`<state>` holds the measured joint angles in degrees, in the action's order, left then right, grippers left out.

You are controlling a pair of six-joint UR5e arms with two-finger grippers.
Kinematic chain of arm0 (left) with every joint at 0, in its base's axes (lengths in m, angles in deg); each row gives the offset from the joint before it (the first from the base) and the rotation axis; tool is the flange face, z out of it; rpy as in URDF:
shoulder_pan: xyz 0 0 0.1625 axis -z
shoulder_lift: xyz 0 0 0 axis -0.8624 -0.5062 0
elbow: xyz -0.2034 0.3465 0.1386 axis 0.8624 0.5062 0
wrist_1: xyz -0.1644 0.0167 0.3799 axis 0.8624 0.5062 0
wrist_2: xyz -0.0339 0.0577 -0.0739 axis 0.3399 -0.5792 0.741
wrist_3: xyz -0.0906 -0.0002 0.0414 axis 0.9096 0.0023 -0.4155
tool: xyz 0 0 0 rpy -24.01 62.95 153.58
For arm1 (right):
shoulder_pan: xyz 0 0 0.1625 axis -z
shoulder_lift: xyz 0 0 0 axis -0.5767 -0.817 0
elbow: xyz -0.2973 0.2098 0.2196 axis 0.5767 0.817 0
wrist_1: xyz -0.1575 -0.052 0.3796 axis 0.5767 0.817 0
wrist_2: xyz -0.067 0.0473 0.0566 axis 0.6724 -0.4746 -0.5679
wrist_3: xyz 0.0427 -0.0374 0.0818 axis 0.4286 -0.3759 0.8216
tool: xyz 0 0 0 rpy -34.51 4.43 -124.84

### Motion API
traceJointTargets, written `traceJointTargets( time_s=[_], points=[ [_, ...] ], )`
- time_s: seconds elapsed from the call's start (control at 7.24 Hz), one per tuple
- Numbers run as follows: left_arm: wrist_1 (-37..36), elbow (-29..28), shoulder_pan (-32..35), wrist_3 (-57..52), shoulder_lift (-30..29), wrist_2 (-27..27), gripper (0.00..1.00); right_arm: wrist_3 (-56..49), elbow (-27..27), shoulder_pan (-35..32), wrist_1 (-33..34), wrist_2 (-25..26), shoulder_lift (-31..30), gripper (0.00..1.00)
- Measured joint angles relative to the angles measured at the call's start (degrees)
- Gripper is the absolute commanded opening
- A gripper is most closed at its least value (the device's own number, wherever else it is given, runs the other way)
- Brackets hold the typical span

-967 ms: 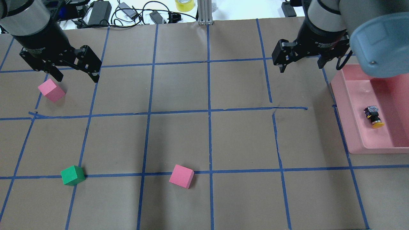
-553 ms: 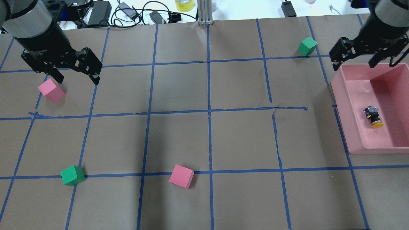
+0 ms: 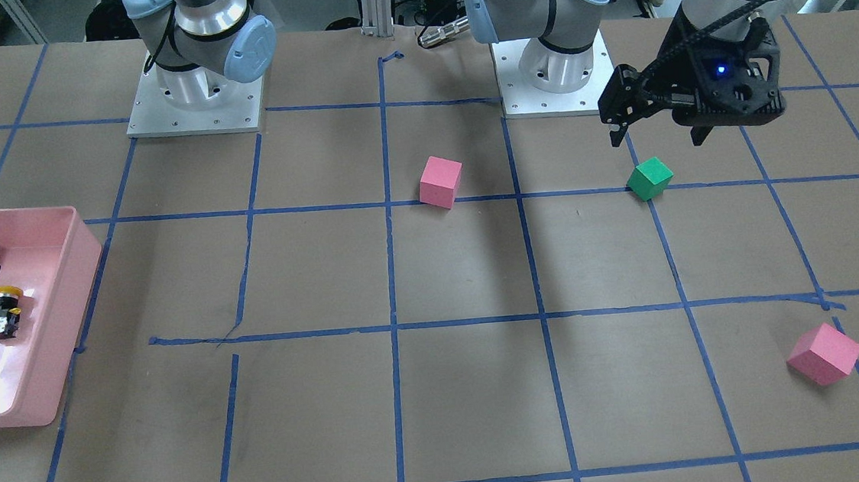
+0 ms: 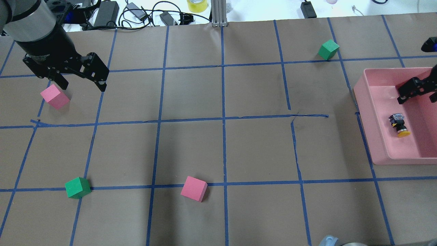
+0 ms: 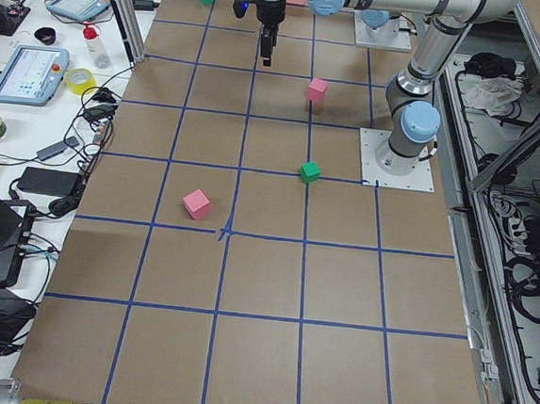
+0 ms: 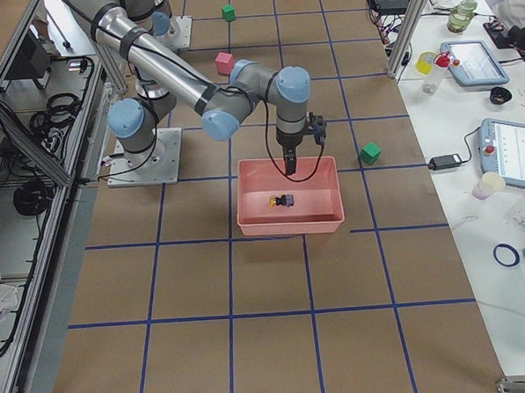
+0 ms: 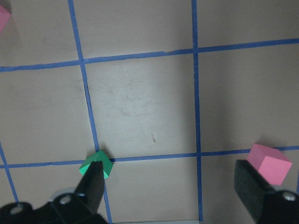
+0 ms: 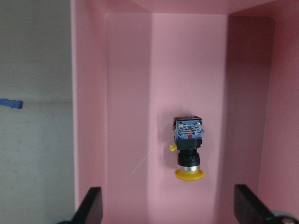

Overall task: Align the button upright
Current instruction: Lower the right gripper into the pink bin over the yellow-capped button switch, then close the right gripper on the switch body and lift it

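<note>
The button (image 4: 398, 124) lies on its side inside the pink bin (image 4: 368, 116), with its yellow cap toward the robot's side. It also shows in the right wrist view (image 8: 188, 149) and the front-facing view (image 3: 2, 313). My right gripper (image 4: 421, 92) is open and empty. It hangs over the far part of the bin, apart from the button, which lies between and beyond its fingertips (image 8: 91, 207). My left gripper (image 4: 82, 82) is open and empty above the table's far left, next to a pink cube (image 4: 54, 96).
A second pink cube (image 4: 194, 188) and a green cube (image 4: 78, 187) lie near the front. Another green cube (image 4: 328, 49) lies far right, beside the bin's far corner. Cables and a yellow tape roll (image 4: 197, 5) lie past the far edge.
My right arm has swung right, from beside the bin to over its far part, and has uncovered the far green cube. The left gripper has barely moved. The button has not moved.
</note>
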<state>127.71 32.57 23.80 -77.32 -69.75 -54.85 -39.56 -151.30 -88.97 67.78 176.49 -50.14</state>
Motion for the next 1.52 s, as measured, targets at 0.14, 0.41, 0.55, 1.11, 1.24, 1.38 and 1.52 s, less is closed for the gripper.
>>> traceJointTargets(
  time_s=[0.14,0.41,0.55,1.11,1.24,1.38,1.52],
  points=[
    [0.00,0.00,-0.06,-0.03,-0.03,0.00,1.00,-2.37,-3.15,1.42,5.13,-0.74,1.03,1.00],
    [-0.02,-0.01,-0.14,-0.04,-0.06,0.00,1.00,-3.84,-6.31,2.21,9.68,-1.17,2.64,1.00],
    [-0.04,-0.02,-0.15,-0.04,-0.06,0.00,1.00,-3.98,-6.76,2.29,10.35,-1.14,3.40,1.00],
    [0.03,0.00,-0.16,-0.04,-0.04,-0.08,1.00,-3.96,-7.25,2.36,11.89,-0.92,5.41,1.00],
    [0.02,0.00,-0.16,-0.04,-0.07,-0.11,1.00,-3.91,-7.27,2.42,12.07,-0.95,5.65,1.00],
    [0.01,0.00,-0.16,-0.04,-0.09,-0.11,1.00,-3.84,-7.27,2.47,12.91,-1.02,5.84,1.00],
    [0.02,0.00,-0.16,-0.04,-0.09,-0.11,1.00,-3.78,-7.26,2.49,14.43,-1.09,6.13,1.00]
  ],
)
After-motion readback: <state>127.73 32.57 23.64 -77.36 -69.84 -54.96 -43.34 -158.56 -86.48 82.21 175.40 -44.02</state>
